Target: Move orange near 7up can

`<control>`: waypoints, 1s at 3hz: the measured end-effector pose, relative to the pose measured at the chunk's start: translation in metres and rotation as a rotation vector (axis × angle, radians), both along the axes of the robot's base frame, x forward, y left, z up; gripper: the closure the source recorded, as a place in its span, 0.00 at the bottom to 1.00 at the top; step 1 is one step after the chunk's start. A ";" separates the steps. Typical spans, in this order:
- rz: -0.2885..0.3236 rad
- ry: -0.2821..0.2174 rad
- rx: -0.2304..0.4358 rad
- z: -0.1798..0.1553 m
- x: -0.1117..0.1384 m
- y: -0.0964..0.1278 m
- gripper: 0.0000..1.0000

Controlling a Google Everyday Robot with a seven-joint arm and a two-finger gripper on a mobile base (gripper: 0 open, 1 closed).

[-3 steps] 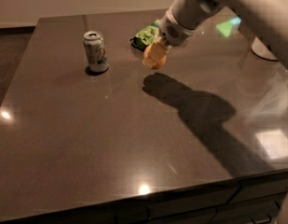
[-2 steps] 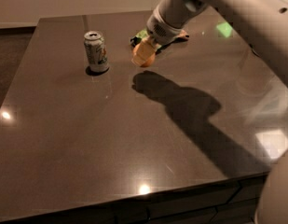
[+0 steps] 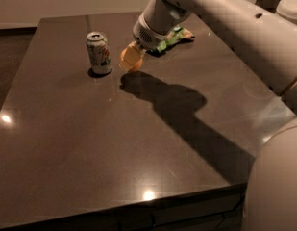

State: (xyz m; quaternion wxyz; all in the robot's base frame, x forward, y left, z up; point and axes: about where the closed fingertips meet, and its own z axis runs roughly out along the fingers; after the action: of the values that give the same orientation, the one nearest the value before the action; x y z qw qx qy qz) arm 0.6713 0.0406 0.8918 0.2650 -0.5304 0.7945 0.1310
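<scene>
The orange (image 3: 129, 62), shown clamped in the gripper (image 3: 132, 57) just beside the 7up can (image 3: 99, 53) over the table (image 3: 90, 143), may be sent rolling on release, or the can may be toppled if brushed.

fingers (image 3: 133, 55) gripping orange (image 3: 125, 63), beside 7up can (image 3: 99, 52)

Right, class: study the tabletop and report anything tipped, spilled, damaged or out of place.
Nothing stands out. The 7up can stands upright on the table, the gripper holds the orange just beside it, and a green snack bag lies behind the arm.
</scene>
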 end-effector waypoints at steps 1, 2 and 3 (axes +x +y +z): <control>0.030 -0.002 0.003 -0.006 -0.002 0.015 0.85; 0.052 -0.003 0.004 -0.013 -0.004 0.026 0.62; 0.069 0.002 0.003 -0.022 -0.007 0.036 0.38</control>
State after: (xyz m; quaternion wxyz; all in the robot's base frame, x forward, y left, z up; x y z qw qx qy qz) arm 0.6646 0.0765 0.8701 0.2604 -0.5571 0.7757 0.1416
